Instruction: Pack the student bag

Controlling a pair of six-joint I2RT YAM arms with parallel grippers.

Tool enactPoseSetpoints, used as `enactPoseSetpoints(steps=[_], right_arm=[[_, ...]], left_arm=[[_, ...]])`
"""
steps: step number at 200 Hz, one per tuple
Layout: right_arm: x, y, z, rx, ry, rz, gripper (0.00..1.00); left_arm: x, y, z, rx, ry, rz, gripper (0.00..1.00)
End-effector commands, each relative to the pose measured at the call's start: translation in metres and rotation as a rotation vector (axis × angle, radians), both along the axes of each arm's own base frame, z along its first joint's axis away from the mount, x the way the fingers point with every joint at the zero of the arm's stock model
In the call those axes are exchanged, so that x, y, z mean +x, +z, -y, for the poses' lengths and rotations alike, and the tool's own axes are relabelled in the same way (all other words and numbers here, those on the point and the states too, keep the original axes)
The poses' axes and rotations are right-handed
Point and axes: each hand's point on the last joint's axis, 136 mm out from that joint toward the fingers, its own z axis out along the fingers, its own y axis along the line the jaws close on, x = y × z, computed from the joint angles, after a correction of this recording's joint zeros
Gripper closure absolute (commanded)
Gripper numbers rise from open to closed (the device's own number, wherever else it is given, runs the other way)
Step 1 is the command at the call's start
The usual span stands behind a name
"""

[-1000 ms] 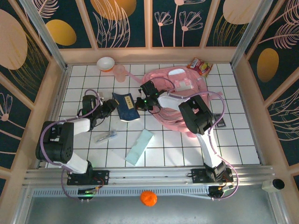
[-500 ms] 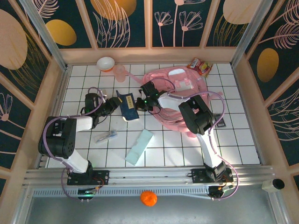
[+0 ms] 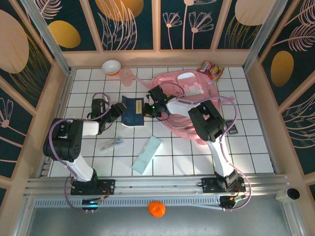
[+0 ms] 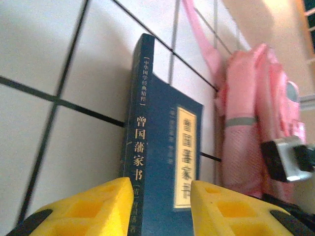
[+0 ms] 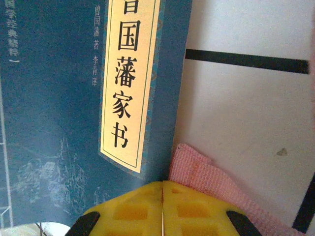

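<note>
My left hand [image 4: 161, 189] is part open at the dark blue paperback book [image 3: 133, 112], not packed yet. My right hand [image 5: 162, 196] is pressed together at the edge of the big soft pink fabric student bag [image 3: 192, 93], which lies far-right on the white tiled surface [image 3: 246, 147]. The pale teal flat case [image 3: 146, 155] is also unpacked. Early stage.

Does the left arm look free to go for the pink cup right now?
Probably not yet: the left gripper is part open at the blue book. The pink cup itself stands unobstructed beyond it.
</note>
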Motion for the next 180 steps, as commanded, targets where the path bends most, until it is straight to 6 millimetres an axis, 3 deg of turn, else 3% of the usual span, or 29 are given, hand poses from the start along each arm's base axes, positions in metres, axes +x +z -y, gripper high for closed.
enactPoseSetpoints(steps=[1,33,82,116,132,159,180], right_arm=[[-0.038,-0.031,-0.007,-0.073,0.051,-0.099,0.95],[-0.040,-0.040,0.000,-0.109,0.039,-0.110,0.98],[-0.035,-0.026,-0.011,-0.049,0.040,-0.089,0.98],[-0.037,-0.028,-0.013,-0.055,0.042,-0.094,0.98],[-0.038,-0.032,-0.008,-0.079,0.037,-0.097,0.98],[-0.040,-0.040,0.003,-0.137,0.030,-0.101,0.98],[-0.044,-0.050,0.011,-0.183,0.028,-0.114,0.99]], left_arm=[[-0.066,-0.060,0.031,-0.017,-0.159,-0.293,0.63],[-0.066,-0.059,0.033,-0.025,-0.170,-0.293,0.66],[-0.070,-0.052,0.047,-0.058,-0.249,-0.277,0.66],[-0.072,-0.029,0.062,-0.139,-0.309,-0.225,0.65],[-0.071,-0.027,0.053,-0.068,-0.287,-0.226,0.63],[-0.074,-0.050,0.027,0.099,-0.211,-0.315,0.61],[-0.072,-0.057,0.017,0.155,-0.169,-0.334,0.59]])
